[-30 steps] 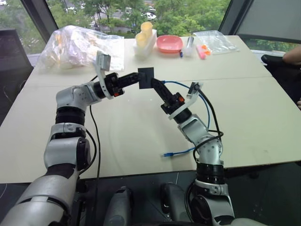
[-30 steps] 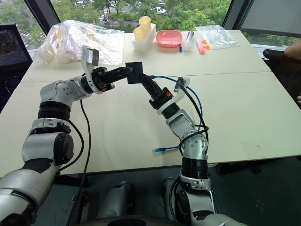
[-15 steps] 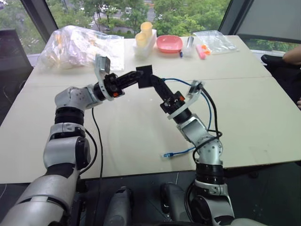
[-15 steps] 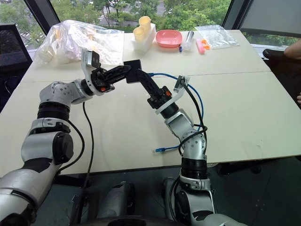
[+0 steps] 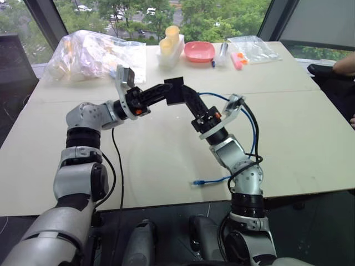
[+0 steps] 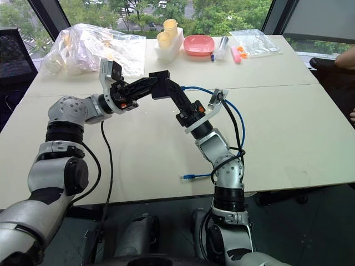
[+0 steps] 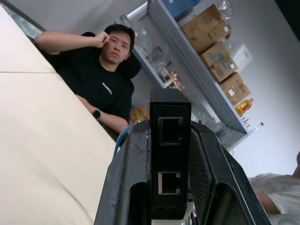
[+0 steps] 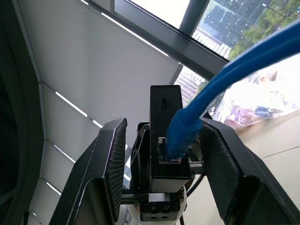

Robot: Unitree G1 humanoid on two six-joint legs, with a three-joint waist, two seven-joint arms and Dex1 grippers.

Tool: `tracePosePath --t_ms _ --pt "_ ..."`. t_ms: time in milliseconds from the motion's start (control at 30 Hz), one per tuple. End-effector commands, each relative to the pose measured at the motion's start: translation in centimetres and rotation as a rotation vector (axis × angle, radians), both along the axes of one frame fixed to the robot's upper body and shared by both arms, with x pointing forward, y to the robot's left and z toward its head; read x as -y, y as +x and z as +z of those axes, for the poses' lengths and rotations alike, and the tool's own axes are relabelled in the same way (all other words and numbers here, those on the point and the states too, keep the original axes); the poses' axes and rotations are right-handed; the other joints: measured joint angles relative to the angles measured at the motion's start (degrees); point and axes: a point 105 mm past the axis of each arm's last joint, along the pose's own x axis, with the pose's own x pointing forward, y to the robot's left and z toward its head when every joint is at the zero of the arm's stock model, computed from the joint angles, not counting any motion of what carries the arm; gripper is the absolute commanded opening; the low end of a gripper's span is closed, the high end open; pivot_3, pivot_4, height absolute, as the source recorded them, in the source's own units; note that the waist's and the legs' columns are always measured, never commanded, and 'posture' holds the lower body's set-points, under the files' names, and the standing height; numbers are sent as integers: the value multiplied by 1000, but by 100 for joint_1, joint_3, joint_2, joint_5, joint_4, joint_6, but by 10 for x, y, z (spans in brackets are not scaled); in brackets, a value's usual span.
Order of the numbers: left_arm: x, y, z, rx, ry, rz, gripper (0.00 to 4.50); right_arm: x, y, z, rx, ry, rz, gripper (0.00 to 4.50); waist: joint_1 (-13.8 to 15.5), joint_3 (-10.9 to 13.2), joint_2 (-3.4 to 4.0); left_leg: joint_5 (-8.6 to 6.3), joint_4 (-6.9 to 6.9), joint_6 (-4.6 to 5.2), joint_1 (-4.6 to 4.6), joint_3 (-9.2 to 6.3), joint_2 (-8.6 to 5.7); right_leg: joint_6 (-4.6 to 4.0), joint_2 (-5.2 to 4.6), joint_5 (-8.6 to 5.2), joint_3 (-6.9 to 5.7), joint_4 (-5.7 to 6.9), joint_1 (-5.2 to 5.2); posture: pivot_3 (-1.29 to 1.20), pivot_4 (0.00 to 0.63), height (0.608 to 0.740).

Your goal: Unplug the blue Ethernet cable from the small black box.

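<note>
Our right end effector reaches up from the near side, its fingers standing apart on either side of the plug of the blue Ethernet cable, not visibly pinching it. The plug is seated in the small black box, held above the middle of the table. Our left end effector comes in from the left, clenched on the box. The cable's free end lies near the table's near edge. We judge the step to be grasping the plug; next we'd close on it, press its latch, and pull away. A pink bowl sits far off.
</note>
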Motion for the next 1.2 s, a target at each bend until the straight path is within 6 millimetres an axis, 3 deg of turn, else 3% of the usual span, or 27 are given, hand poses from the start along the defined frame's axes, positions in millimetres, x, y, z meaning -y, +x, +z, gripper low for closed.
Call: tracePosePath --t_ms 33,500,600,700,1067,1167,1200 --pt "-6 -1 14 54 -33 16 488 3 -6 10 49 26 -13 2451 2 0 0 0 0 0 0 0 0 0 0 0 0 0 0 0 150 740" --pt "-11 1 15 56 -22 39 488 5 -7 8 45 34 -15 2451 2 0 0 0 -1 0 0 0 0 0 -1 0 0 -1 0 0 150 740" --pt "-10 1 15 56 -22 38 488 6 -7 8 45 34 -24 1580 2 0 0 0 -1 0 0 0 0 0 -1 0 0 -2 0 0 150 740" --pt "-8 0 14 52 -20 28 488 6 -7 6 42 30 -27 85 2 0 0 0 -1 0 0 0 0 -1 -1 -1 0 -3 0 0 150 740" --pt "-8 4 11 35 -15 51 488 4 -5 -1 37 -29 -43 31 3 0 0 0 -2 0 0 0 0 -1 -1 -1 0 -3 0 0 150 740" --pt "-16 8 9 41 8 98 488 14 3 1 40 -53 -136 31 1 0 0 0 -2 0 0 0 0 -1 -1 -1 0 -4 0 0 150 740" --pt "-22 8 10 47 15 114 488 28 8 3 37 -45 -197 31 0 0 0 0 -2 0 0 0 0 -1 -1 -1 0 -4 -1 0 150 740"
